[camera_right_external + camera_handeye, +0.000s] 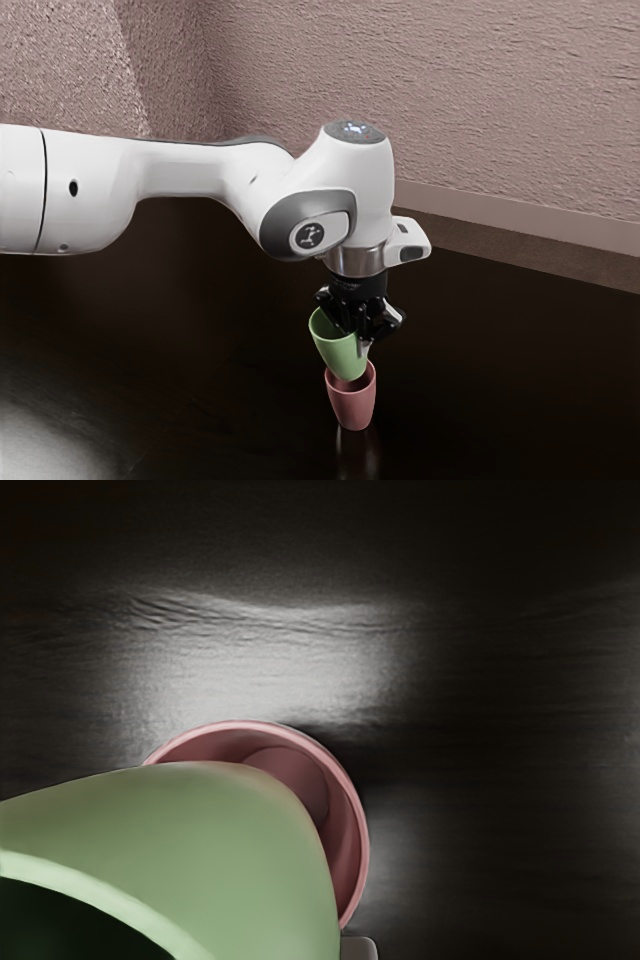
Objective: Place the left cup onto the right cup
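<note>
Green cup (180,860) hung closest beneath the hand, tilted, its base dipping into the mouth of the pink cup (300,770). Pink cup stood upright on the dark counter (150,400). Claw (358,335) pinched the green cup's wall near the rim, fingers narrow. White arm (150,185) reached in from the exterior view's left.
</note>
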You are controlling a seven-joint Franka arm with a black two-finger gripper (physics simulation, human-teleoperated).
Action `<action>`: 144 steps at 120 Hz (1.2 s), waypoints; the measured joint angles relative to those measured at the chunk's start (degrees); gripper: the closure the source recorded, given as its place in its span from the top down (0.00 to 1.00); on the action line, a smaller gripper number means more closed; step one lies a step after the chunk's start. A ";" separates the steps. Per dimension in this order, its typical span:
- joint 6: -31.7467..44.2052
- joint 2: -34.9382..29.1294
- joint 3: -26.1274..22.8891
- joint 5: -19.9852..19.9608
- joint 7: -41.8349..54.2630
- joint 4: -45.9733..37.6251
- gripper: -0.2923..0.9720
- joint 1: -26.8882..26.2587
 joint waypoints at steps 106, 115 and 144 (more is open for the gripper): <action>1.40 2.69 0.00 -0.11 -0.61 -0.15 0.15 0.00; 1.43 2.82 0.01 -0.19 -0.53 -0.14 0.26 0.00; 1.49 3.13 0.01 -0.39 -0.30 -0.09 0.60 0.27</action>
